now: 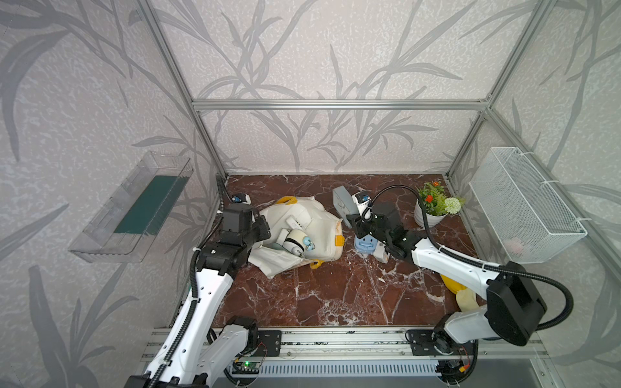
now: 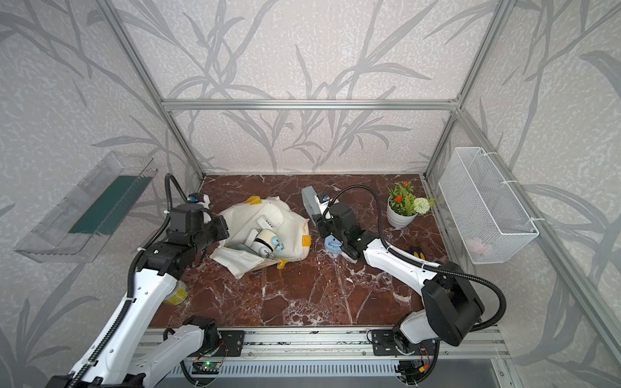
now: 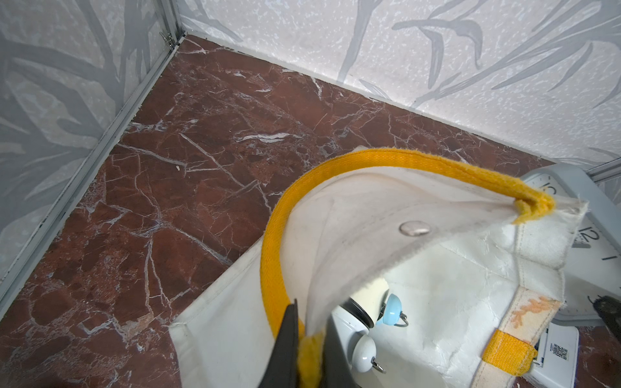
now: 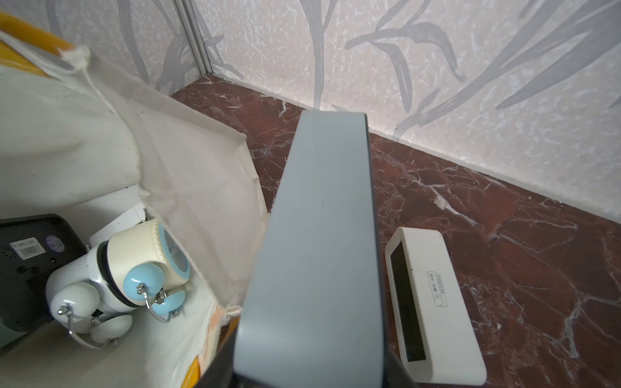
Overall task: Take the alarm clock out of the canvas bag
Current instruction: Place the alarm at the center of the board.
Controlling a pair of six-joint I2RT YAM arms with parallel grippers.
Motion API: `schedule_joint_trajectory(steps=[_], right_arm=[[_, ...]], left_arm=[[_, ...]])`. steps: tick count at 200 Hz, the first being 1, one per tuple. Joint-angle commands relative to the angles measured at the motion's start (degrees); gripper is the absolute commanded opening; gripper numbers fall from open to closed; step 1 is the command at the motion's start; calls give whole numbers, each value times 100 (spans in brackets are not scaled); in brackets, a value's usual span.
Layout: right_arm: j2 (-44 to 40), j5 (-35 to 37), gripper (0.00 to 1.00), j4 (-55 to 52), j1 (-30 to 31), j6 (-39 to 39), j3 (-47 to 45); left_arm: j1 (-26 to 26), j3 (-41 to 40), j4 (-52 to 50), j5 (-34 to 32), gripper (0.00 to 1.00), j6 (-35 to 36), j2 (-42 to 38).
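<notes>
Marble tabletop (image 1: 336, 295), red-brown, white-veined, carries the canvas bag (image 1: 319, 221) between leaf-patterned walls (image 1: 319, 50).

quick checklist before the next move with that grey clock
1. Left gripper shut on the yellow handle, bag mouth open: ok.
2. Right gripper clamped on the grey clock: ok.
3. Grey clock outside the canvas bag: ok.
4. Set-down spot on the table free: cannot tell; white clock lies close by.
5. Bag emptied: not ok; bell clocks inside.
</notes>
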Motion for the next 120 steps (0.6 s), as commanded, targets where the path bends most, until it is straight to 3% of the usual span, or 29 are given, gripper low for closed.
schedule_joint_trajectory(steps=[1,120], right_arm=[[164,79,22,730,-57,119,153],[1646,276,22,906,-194,76,743]], left_arm=[[51,-9,-169,-114,0,9,-68],[51,-4,-143,-95,0,-4,-57]])
